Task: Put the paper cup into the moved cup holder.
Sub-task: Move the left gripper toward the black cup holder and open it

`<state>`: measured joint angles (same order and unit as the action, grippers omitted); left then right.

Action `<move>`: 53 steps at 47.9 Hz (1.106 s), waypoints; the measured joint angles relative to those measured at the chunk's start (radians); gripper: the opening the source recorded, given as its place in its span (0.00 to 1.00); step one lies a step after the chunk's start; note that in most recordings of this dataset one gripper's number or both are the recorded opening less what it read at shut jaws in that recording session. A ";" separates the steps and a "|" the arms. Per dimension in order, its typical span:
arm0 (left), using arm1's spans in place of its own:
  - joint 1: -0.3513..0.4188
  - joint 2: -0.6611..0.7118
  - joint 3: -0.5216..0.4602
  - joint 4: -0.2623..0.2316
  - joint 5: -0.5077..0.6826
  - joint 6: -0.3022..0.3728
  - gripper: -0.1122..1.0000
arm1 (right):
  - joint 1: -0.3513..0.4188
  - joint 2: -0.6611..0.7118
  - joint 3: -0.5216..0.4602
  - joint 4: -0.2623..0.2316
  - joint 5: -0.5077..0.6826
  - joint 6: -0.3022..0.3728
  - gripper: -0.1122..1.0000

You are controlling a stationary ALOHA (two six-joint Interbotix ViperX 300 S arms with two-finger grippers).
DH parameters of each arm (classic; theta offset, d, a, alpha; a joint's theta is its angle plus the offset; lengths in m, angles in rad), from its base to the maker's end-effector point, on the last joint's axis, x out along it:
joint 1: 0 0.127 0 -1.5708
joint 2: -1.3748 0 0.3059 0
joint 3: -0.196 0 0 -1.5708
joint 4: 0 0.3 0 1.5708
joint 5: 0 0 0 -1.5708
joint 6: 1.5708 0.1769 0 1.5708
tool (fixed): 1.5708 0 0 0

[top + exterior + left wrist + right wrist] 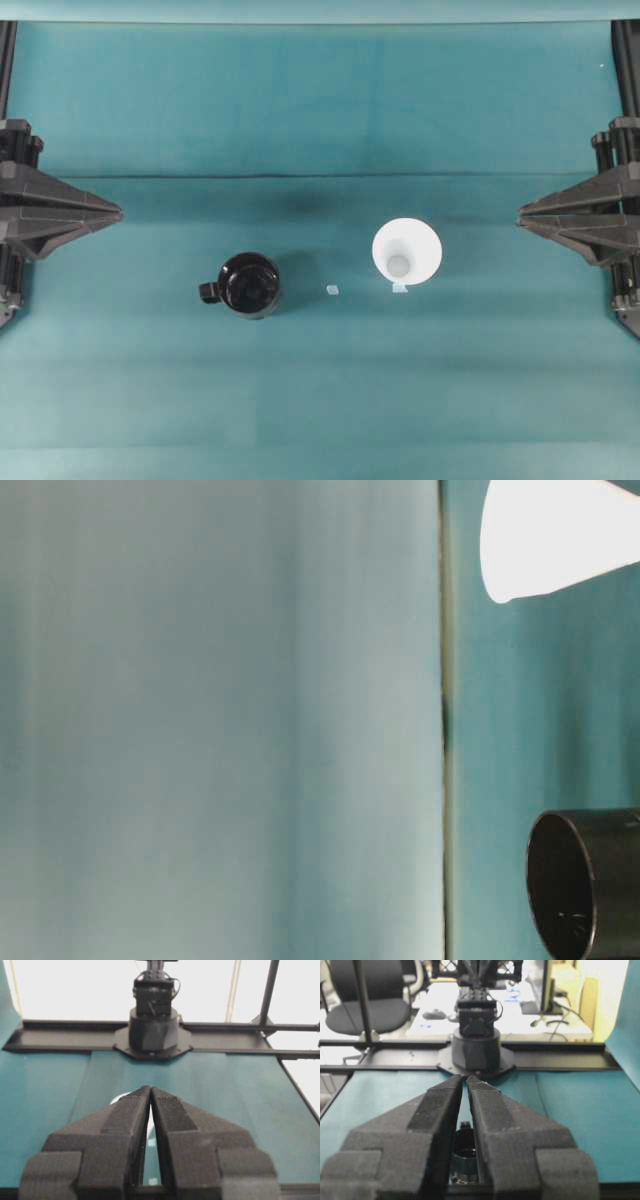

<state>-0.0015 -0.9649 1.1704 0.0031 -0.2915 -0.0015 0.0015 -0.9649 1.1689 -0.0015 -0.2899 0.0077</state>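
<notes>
Overhead exterior view: the paper cup [407, 251] stands upright, mouth up, right of frame center on the teal tabletop [320, 110]. The cup holder [249, 285] stands left of center, well apart from it, its handle pointing toward the left edge. Two small pale markers [332, 290] lie between and beside them. The left gripper [118, 213] at the left edge and the right gripper [520, 212] at the right edge each have fingers nearly closed, holding nothing.

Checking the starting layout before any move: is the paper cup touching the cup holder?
Apart. The overhead view shows the paper cup standing well to the right of the cup holder, with bare teal cloth between them.
</notes>
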 measured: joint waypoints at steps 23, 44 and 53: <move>-0.029 0.114 -0.009 0.008 0.135 -0.095 0.10 | 0.003 0.023 -0.023 0.003 0.337 0.021 0.05; -0.072 0.394 -0.046 0.008 0.264 -0.238 0.10 | 0.003 0.044 -0.023 0.003 0.417 0.049 0.05; -0.084 0.518 -0.071 0.008 0.265 -0.247 0.10 | 0.003 0.048 -0.023 0.003 0.428 0.060 0.05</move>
<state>-0.0859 -0.4464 1.0999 0.0107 -0.0261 -0.2485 0.0046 -0.9173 1.1459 0.0015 0.1381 0.0675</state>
